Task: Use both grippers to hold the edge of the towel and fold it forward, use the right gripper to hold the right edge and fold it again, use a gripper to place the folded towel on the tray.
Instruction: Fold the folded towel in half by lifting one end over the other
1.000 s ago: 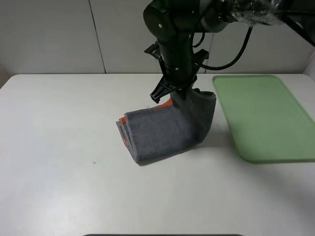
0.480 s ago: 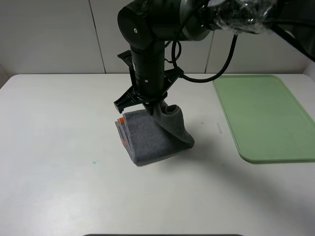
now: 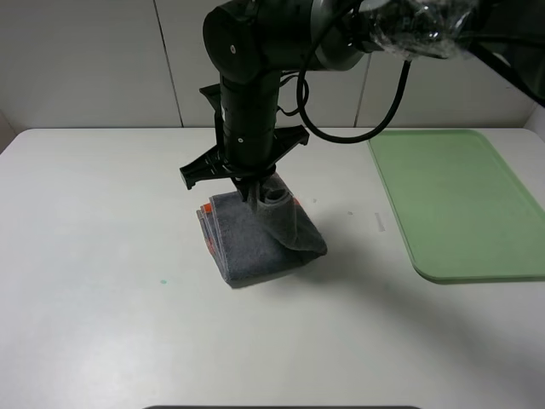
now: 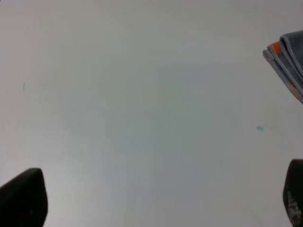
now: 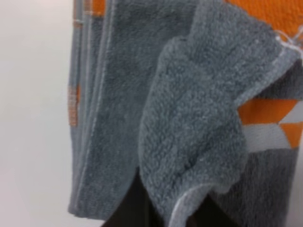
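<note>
Grey towel (image 3: 247, 251) sits mid-frame, right gripper (image 3: 257, 192) clamped on its lifted flap (image 3: 288, 220), tray (image 3: 460, 204) off right. Let go crooked and that fold could slump open, layers skewing.

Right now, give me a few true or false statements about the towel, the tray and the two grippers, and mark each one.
1. The right gripper is shut on a raised flap of the towel. True.
2. The towel lies on the tray. False: it lies on the table, left of the tray and apart from it.
3. The left gripper grips the towel's hem. False: it is open above the table and touches no cloth.
4. An orange band shows on the towel. True.
</note>
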Controlling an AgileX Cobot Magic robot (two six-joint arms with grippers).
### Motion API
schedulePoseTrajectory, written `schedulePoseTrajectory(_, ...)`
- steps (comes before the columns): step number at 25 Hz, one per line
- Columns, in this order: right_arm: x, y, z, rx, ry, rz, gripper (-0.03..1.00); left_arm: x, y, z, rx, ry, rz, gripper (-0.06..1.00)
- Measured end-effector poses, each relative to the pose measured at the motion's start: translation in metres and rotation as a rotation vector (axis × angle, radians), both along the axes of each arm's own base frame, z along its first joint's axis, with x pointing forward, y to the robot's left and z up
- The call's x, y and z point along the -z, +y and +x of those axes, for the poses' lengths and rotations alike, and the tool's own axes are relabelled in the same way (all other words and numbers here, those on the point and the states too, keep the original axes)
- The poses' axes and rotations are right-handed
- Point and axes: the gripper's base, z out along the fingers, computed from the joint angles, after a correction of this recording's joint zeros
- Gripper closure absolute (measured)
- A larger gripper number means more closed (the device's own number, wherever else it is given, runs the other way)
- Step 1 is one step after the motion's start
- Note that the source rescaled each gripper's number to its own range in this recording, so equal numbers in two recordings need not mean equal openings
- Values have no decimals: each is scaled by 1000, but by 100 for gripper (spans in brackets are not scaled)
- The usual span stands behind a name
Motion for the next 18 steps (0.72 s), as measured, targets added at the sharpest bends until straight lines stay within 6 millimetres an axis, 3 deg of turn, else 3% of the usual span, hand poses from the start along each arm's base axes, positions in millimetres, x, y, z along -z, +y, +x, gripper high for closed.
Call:
schedulePoseTrajectory(13,-1,9,-2,30,30,110,87,0,0,0,0,0,0,-6)
schedulePoseTrajectory(15,-2,10,-2,31,24,120,77,0,0,0,0,0,0,-6)
schedulePoseTrajectory(18,-2,11,-2,35,24,133,39,0,0,0,0,0,0,-6)
